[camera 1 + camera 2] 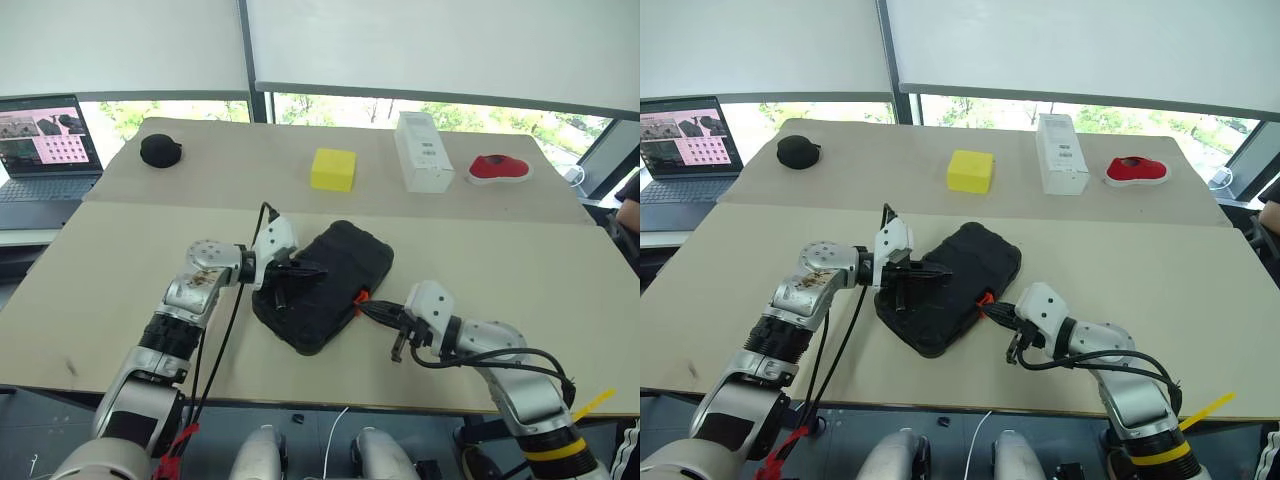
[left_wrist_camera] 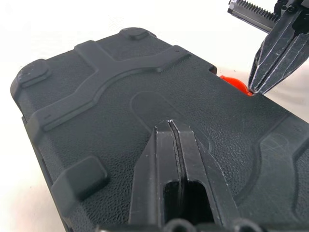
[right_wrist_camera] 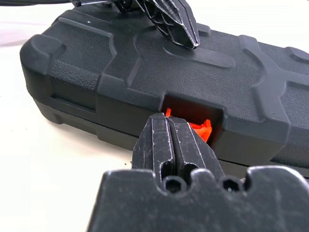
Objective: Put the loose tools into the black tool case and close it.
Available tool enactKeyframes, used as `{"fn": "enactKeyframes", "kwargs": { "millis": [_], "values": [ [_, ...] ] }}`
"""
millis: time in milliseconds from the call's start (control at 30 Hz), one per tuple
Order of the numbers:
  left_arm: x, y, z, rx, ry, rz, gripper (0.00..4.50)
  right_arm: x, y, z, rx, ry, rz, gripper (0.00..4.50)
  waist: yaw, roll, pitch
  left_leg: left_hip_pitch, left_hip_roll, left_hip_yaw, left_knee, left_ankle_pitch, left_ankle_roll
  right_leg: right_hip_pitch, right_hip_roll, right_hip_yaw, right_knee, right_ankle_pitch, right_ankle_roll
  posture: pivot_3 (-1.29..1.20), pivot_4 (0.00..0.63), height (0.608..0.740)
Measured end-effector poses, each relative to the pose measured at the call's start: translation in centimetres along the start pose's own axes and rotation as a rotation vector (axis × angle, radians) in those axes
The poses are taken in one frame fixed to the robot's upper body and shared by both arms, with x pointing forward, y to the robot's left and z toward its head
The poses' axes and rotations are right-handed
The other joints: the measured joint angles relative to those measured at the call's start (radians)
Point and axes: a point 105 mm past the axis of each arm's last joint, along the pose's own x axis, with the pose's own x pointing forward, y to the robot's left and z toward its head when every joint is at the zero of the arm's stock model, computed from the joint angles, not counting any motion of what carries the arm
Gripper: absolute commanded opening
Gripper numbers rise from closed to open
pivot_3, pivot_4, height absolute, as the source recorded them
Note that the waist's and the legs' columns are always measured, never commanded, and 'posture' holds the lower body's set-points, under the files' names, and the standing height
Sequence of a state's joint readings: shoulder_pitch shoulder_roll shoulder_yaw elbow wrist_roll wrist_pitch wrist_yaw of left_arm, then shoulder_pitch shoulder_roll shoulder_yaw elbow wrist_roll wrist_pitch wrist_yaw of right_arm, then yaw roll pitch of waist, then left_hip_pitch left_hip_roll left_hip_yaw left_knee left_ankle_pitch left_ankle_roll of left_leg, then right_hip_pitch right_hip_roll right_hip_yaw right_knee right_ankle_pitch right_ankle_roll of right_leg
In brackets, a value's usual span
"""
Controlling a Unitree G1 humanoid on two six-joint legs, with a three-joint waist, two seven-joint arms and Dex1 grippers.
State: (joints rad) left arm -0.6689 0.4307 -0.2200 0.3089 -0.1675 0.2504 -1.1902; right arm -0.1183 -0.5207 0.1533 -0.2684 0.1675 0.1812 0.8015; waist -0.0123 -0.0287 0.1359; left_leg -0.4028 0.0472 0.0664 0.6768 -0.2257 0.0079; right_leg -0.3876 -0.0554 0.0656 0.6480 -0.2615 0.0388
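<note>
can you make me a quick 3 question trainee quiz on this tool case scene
1. True or false: the black tool case lies with its lid down.
2. Which hand has its tips at the orange latch?
A. left hand
B. right hand
C. neither
3. Fill in: the left hand's shut fingers rest on the case's ____.

Key: 1 true, the lid is down on the base. 2 B, the right hand, shut, points at the latch on the case's front edge. 3 lid.
</note>
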Motion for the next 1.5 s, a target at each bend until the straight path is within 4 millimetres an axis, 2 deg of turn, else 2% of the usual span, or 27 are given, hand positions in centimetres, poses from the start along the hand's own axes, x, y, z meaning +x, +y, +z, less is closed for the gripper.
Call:
{"fn": "enactKeyframes", "kwargs": {
  "millis": [267,667,1033,1200,1233,1300,1333,1433,1500],
  "values": [
    [0.2,-0.3,0.0,-0.002,0.002,-0.007,0.00,-0.7,0.6,-2.3,0.045,0.147,0.037,0.04,0.007,0.001,-0.002,-0.002,0.000,0.000,0.000,0.000,0.000,-0.001,-0.001,0.000,-0.001,0.000,0.000,0.00,0.150,0.740],
    [0.1,-0.6,-0.1,-0.010,0.008,-0.011,0.00,0.0,-0.1,-2.0,0.053,0.126,0.008,0.04,0.003,0.001,-0.002,-0.001,0.000,0.000,-0.001,0.000,0.000,-0.001,-0.001,0.000,-0.001,-0.001,0.000,0.00,0.150,0.740],
    [-0.9,-1.0,-0.7,-0.009,0.035,-0.008,0.00,1.7,0.1,-2.5,0.110,0.100,-0.001,0.04,-0.015,0.001,-0.002,-0.001,0.002,0.000,-0.003,0.000,0.000,-0.002,0.001,0.001,-0.001,-0.001,-0.001,0.00,0.150,0.740],
    [-1.4,-1.1,-0.9,-0.034,-0.003,0.014,0.00,1.6,0.2,-2.5,0.131,0.088,-0.005,0.04,-0.023,0.001,-0.002,0.000,0.002,-0.001,-0.005,0.000,0.000,-0.003,0.001,0.001,-0.001,-0.002,-0.002,0.00,0.150,0.740],
    [-1.6,-1.1,-0.8,-0.032,-0.026,0.022,0.00,1.3,0.2,-2.2,0.142,0.070,-0.009,0.31,-0.025,0.001,-0.002,0.000,0.002,-0.001,-0.007,0.000,0.000,-0.003,0.001,0.002,-0.001,-0.002,-0.002,0.00,0.150,0.740],
    [-2.5,-1.0,-0.5,-0.045,-0.093,0.051,0.51,0.5,-0.2,-1.2,0.146,0.021,-0.025,0.80,-0.029,0.001,-0.002,0.000,0.002,-0.003,-0.009,0.000,0.000,-0.004,0.001,0.003,-0.001,-0.002,-0.002,0.00,0.150,0.740],
    [-2.9,-1.1,-0.3,-0.055,-0.130,0.060,0.60,-0.2,-0.4,-0.6,0.137,0.002,-0.027,1.11,-0.029,0.001,-0.002,0.000,0.002,-0.004,-0.009,0.000,0.000,-0.005,0.001,0.003,-0.001,-0.002,-0.002,0.00,0.150,0.740],
    [-5.1,-1.2,-0.5,-0.072,-0.181,0.103,1.66,-2.4,-0.7,-0.2,0.100,0.021,-0.021,2.15,-0.029,0.000,-0.001,-0.001,0.002,-0.005,-0.011,0.000,0.000,-0.006,0.001,0.003,-0.002,-0.002,-0.002,0.00,0.150,0.740],
    [-7.7,-1.1,-1.4,-0.087,-0.157,0.157,2.35,-4.0,-0.5,-1.0,0.106,0.059,-0.009,2.87,-0.029,0.000,0.001,-0.002,0.002,-0.004,-0.012,0.000,0.000,-0.008,0.000,0.003,-0.002,-0.002,-0.003,0.00,0.150,0.740]
  ]
}}
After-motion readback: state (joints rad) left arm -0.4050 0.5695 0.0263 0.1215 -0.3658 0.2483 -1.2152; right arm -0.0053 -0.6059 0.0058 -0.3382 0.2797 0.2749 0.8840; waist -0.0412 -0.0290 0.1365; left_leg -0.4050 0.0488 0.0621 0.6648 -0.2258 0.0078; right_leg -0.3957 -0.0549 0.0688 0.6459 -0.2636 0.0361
